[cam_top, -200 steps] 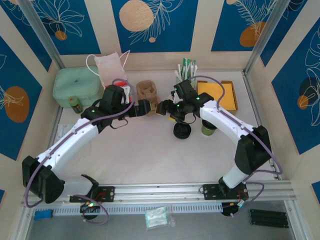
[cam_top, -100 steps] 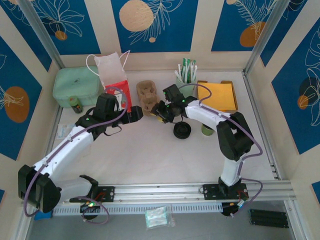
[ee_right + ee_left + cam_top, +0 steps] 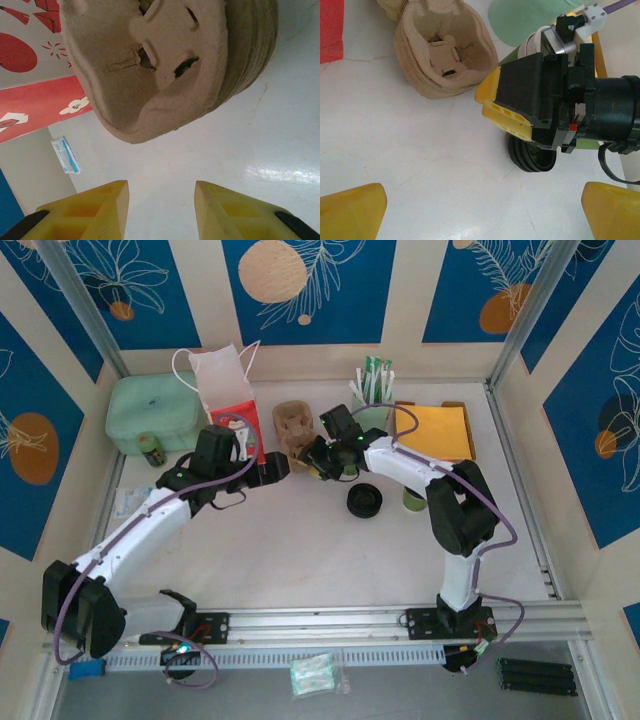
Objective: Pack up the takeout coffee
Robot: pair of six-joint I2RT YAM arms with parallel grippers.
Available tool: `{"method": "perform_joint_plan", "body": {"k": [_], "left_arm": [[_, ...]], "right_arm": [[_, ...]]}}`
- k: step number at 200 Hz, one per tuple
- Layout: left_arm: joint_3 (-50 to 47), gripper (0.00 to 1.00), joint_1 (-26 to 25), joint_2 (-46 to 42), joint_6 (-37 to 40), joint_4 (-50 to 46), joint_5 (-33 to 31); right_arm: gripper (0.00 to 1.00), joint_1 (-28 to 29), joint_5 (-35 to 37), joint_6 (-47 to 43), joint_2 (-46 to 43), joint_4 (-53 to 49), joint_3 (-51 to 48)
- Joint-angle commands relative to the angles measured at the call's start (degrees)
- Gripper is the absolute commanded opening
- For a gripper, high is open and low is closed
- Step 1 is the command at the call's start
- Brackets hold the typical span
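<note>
In the top external view, the bare table [image 3: 300,550] across the centre and lower frame gives wide passage. The upper band is blocked, left to right, by the green box [image 3: 150,412], paper bag [image 3: 225,390], pulp cup carrier [image 3: 292,428], sachet cup [image 3: 372,392] and orange tray [image 3: 432,430], with the stack of black lids [image 3: 364,501] and a green cup [image 3: 413,500] just right of centre. In the left wrist view, clear table lies between the spread fingers of the left gripper [image 3: 482,205] up to the carrier at upper left, but the right gripper [image 3: 491,98] obstructs centre and right. In the right wrist view, a clear strip separates its parted fingertips from the carrier above, and the bag closes the left edge.
</note>
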Motion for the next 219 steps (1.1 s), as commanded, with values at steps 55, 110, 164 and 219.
{"method": "perform_joint_plan", "body": {"k": [55,110,164,219], "left_arm": [[-0.7,1.00,0.7,0.0,-0.9,2.4,1.4],[-0.9,0.99,1.0,-1.1,-1.0,1.4,-0.3],[-1.4,0.99,1.4,-2.7,-1.1,0.8,-1.6],[-1.9,0.99,1.9,-3.4,-1.3,1.0,-1.4]], "right_arm": [[0.39,2.6,9.8,-8.0,-0.8,-14.0,10.7],[0.38,4.6,13.1,-2.3,3.3,-15.7,14.2],[0.34,6.3,17.2,5.2,5.4,-15.7,14.2],[0.34,5.6,17.7,5.7,7.1,-16.3,15.7]]}}
